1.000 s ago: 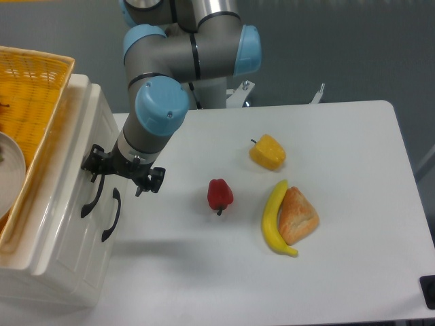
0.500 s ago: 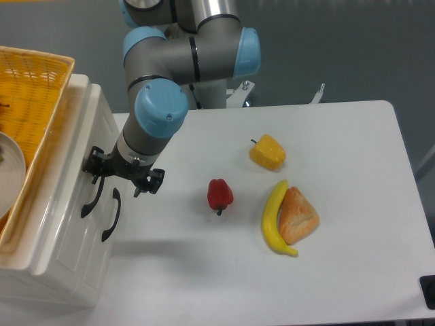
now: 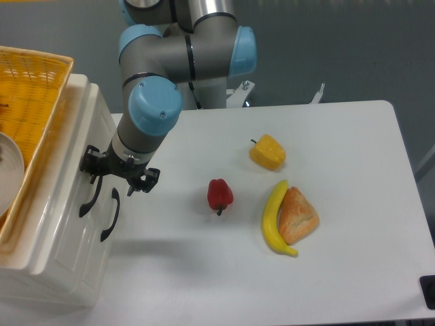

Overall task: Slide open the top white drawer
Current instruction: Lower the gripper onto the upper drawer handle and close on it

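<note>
The top white drawer (image 3: 68,193) is the upper panel of a glossy cream cabinet at the left edge, seen from above. Its curved black handle (image 3: 88,197) lies flush with the front, and no gap shows around the panel. My gripper (image 3: 117,172) hangs right in front of that panel with its fingers spread open. The left finger (image 3: 90,163) is at the handle's upper end, and whether it touches is unclear. The right finger (image 3: 147,180) stands over the table.
The lower drawer's black handle (image 3: 111,214) is just beside the upper one. A yellow wicker basket (image 3: 41,88) holding a white plate sits on the cabinet top. On the table lie a red pepper (image 3: 219,195), yellow pepper (image 3: 268,151), banana (image 3: 274,219) and bread (image 3: 298,216).
The arm and gripper have shifted a little to the left, closer to the drawer front. The handle and the plate in the basket also sit slightly further left.
</note>
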### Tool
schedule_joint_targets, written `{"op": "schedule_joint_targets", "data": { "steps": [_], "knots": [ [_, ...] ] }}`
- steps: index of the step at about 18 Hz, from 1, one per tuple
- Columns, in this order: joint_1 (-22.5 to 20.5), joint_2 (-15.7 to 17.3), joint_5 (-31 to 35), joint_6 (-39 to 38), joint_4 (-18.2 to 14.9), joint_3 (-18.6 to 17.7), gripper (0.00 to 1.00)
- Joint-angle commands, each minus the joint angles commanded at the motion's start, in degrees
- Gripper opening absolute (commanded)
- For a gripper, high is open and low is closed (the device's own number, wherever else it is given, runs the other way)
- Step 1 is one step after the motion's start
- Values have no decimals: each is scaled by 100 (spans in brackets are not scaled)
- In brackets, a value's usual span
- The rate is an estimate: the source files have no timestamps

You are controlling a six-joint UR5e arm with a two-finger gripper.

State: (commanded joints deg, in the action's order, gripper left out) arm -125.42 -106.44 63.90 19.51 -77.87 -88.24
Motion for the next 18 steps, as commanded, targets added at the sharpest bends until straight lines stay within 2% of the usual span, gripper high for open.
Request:
{"op": "schedule_joint_targets", "data": {
  "steps": [8, 18],
  "knots": [
    [0, 9, 35, -9, 0, 0, 63],
    [9, 62, 35, -9, 0, 0, 60]
  ]
}}
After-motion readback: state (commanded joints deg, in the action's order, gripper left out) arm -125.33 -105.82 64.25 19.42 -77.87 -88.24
